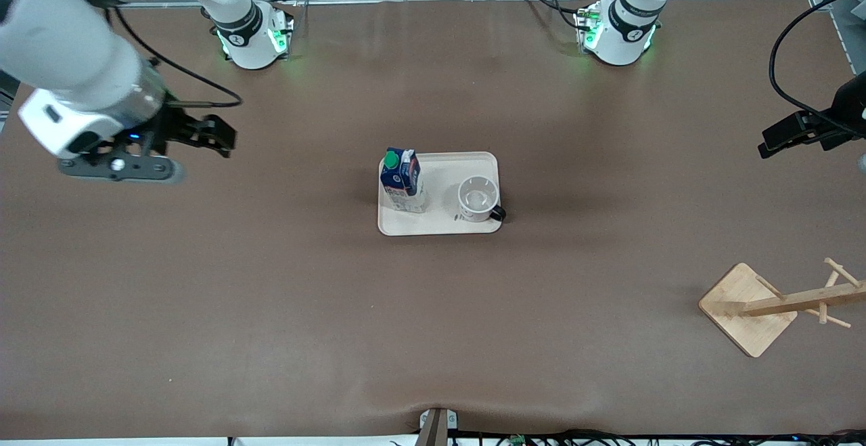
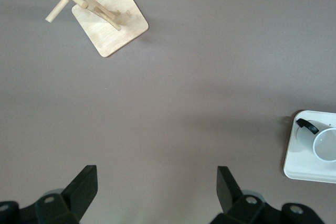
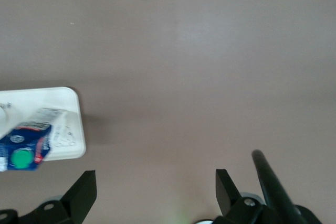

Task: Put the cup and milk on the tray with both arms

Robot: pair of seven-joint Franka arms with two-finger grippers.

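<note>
Right gripper [image 1: 220, 136] hangs over bare table toward the right arm's end, jaws apart and empty. On the tray [image 1: 440, 224] mid-table, the milk [image 1: 402, 179] stands beside the cup [image 1: 477, 199], both well apart from either gripper. Left gripper [image 1: 771, 143] hovers over the left arm's end, jaws apart, with the wooden rack [image 1: 771, 305] nearer the front camera.
</note>
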